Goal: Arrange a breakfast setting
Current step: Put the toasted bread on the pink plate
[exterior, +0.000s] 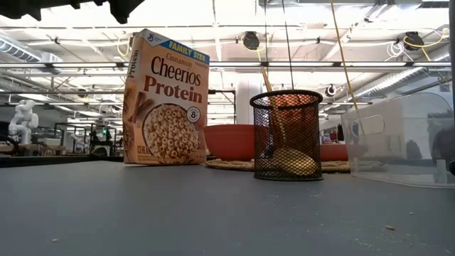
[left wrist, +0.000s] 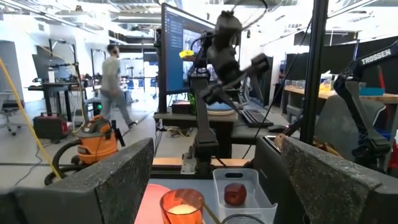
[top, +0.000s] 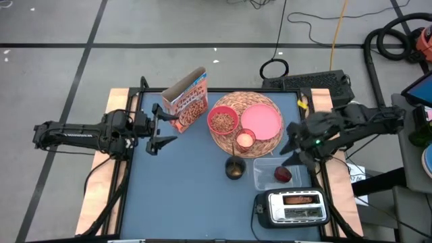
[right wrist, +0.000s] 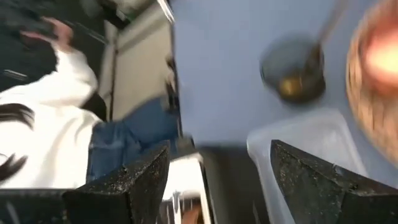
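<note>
Here my left tool (top: 164, 125) hangs over the left part of the blue desk (top: 182, 189), its fingers spread apart and empty, just beside the orange-brown cereal box (top: 187, 100), which stands upright at the desk's far side. My right tool (top: 291, 147) sits over the right edge of the desk, fingers likewise apart with nothing between them, close to the clear plastic tub (top: 264, 177).

The round woven wicker mat (top: 270, 104) lies right of the box. On it rest the pink bowl (top: 223, 121), filled with brownish cereal, the pink plate (top: 261, 121) to the bowl's right, and the small pink cup (top: 244, 140) at the mat's near rim, touching or nearly touching the plate. Just off the mat's near edge stands a black mesh cup (exterior: 286, 135) with a thin handle sticking up out of it; what lies in its bottom I cannot make out. The dark red fruit (top: 283, 175) lies inside the tub. Nearer still, the silver toaster (top: 293, 208) holds a browned slice in one slot.

Through my right wrist camera a person (right wrist: 43, 134) in a white top and blue jeans shows beyond the desk's edge.
</note>
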Controlling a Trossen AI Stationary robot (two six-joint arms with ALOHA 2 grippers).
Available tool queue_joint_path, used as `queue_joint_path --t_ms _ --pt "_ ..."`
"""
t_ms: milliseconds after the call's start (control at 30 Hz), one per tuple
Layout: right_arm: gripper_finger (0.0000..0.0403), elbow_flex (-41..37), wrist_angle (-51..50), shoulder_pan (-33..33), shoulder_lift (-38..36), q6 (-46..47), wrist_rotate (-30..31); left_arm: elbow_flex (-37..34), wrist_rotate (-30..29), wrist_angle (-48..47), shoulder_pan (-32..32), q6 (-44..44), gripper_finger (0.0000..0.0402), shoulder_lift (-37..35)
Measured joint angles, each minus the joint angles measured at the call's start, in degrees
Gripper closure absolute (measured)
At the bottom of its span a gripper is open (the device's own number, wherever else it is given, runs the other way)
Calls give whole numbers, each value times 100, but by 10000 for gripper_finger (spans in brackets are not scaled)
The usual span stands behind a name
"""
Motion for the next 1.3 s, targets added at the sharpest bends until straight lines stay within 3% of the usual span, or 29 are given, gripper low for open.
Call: queue_joint_path --t_ms 267,600,900,1300 --pt "136 0 -954 754 450 1369 -31 -1 -1 5 0 1 43 4" --pt "144 0 -923 1724 879 2604 -332 -1 -4 6 0 3 43 7" --pt "197 0 -911 2493 1169 3253 -331 -1 -4 8 0 7 43 7" --pt "236 0 -896 2759 1531 3314 -295 -1 -4 10 0 7 43 7"
